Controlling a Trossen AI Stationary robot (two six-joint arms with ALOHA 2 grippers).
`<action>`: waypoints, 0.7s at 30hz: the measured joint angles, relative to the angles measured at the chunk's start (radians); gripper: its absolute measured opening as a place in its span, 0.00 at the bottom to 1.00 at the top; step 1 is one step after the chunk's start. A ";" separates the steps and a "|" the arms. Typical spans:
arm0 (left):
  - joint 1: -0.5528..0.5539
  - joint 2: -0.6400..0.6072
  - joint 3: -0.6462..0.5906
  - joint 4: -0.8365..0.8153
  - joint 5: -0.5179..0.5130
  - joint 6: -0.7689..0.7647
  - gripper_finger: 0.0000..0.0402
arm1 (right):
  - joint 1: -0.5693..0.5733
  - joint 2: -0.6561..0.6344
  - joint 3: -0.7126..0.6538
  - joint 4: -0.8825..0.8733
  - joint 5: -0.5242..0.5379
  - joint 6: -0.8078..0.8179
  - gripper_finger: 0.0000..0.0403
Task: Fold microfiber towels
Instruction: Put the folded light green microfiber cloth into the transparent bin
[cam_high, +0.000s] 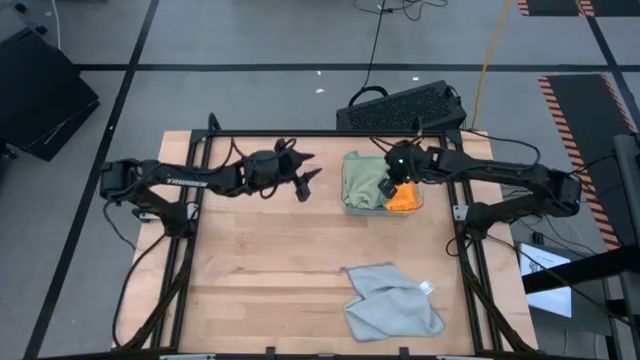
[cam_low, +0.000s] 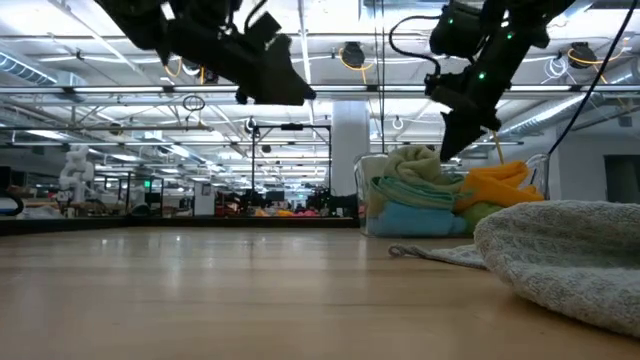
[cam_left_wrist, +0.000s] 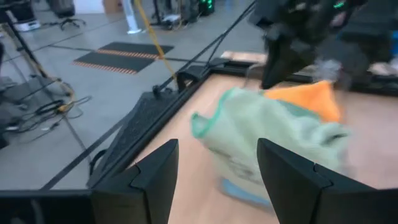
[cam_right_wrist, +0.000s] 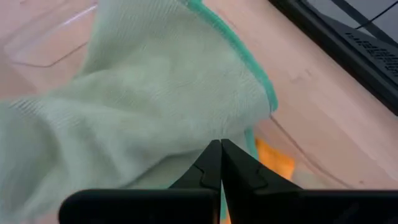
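The left pincer (cam_high: 309, 181) hangs spread above bare wooden counter (cam_high: 260, 260). Right of it, soft sage towel (cam_high: 361, 178) and orange towel (cam_high: 403, 197) heap together; the right pincer (cam_high: 386, 187) is pressed together over them. A nubby grey towel (cam_high: 390, 300) lies crumpled nearer.

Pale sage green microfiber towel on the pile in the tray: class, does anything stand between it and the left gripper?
Nothing visible does. The left gripper, jaws open, hangs above bare wooden table beside the pale sage green microfiber towel. The shut right gripper is over the pile's far side, near the orange towel.
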 joint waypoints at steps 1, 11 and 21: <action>0.023 0.013 0.000 0.010 0.011 0.007 0.54 | -0.010 0.015 0.000 0.015 -0.001 -0.002 0.00; 0.140 0.285 0.126 0.085 0.189 0.036 0.54 | -0.035 0.220 0.000 0.238 -0.123 -0.022 0.00; 0.155 0.451 0.309 -0.007 0.211 0.096 0.54 | -0.033 0.354 0.001 0.315 -0.163 -0.004 0.00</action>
